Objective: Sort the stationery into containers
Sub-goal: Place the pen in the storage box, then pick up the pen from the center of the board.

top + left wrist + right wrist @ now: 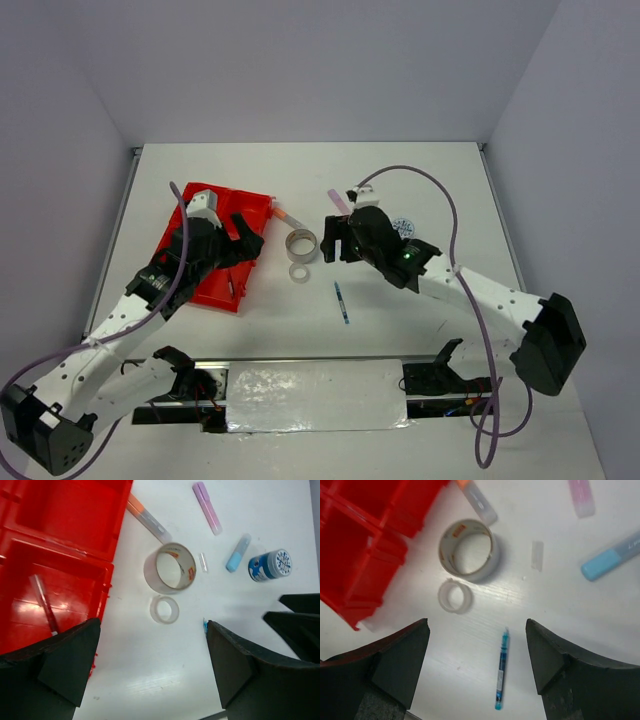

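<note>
L hand (247, 240) spread wide, empty, touching nothing. It hovers over the 3 o'clock edge of red tray (255, 205), arm reaching up from base at 7. Red pen (44, 605) lies in a tray compartment. R hand (336, 243) also released, empty, above worktop (420, 180), arm stretched in from 4. Big tape ring (301, 243), small tape ring (300, 271) & blue pen (501, 672) lie loose betw. the hands.
</note>
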`<action>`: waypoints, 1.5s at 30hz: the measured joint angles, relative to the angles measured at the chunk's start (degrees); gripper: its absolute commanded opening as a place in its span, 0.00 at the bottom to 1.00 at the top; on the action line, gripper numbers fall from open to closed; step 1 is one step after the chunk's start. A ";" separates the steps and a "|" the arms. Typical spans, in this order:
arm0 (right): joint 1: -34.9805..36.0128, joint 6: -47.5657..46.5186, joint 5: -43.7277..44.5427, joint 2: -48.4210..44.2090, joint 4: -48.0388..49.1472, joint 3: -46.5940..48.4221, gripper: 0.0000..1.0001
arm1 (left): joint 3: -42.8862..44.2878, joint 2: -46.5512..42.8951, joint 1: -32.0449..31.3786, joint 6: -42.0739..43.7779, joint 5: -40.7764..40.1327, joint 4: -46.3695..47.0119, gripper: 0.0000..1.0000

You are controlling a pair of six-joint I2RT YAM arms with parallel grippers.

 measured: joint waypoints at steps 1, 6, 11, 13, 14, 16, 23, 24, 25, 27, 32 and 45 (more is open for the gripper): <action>-0.35 -0.17 -0.33 1.49 -0.90 0.02 0.84 | -0.90 -0.07 0.00 -0.63 1.42 0.85 0.99; -1.27 -0.57 -2.25 11.93 -6.95 4.39 0.72 | -0.59 2.89 -0.02 -2.47 0.72 -1.51 0.99; -0.85 -0.24 -3.50 18.95 -10.80 4.13 0.63 | 1.66 3.93 0.00 -2.82 -1.86 -4.55 0.99; -0.09 0.11 -4.02 19.78 -11.87 3.41 0.59 | 2.03 3.50 0.00 -2.75 -2.23 -4.57 0.99; 0.52 0.22 -4.17 20.02 -12.11 3.19 0.59 | 2.05 3.28 0.00 -2.69 -2.32 -4.59 0.99; 1.77 0.70 -4.42 20.59 -12.31 3.15 0.55 | 2.05 3.19 0.00 -2.62 -2.40 -4.61 0.99; 3.91 2.49 -4.48 24.74 -12.35 2.49 0.51 | 1.92 4.31 0.00 -2.38 -2.34 -4.61 0.99; 3.98 2.80 -4.42 24.96 -12.26 1.97 0.50 | 1.88 4.35 0.00 -2.32 -2.32 -4.61 0.99; 4.09 3.21 -4.33 25.07 -12.37 1.42 0.49 | 1.88 4.39 0.00 -2.27 -2.32 -4.59 0.99; 4.50 3.78 -3.67 25.09 -12.13 0.92 0.41 | 1.88 4.44 0.00 -2.19 -2.23 -4.57 0.99; 5.14 4.42 -1.11 25.14 -12.07 0.28 0.17 | 1.66 4.94 0.00 -2.14 -1.68 -4.22 0.99; 12.04 9.27 1.18 19.69 -4.22 -7.39 0.00 | 1.66 7.50 0.00 -0.90 -0.13 -3.50 0.99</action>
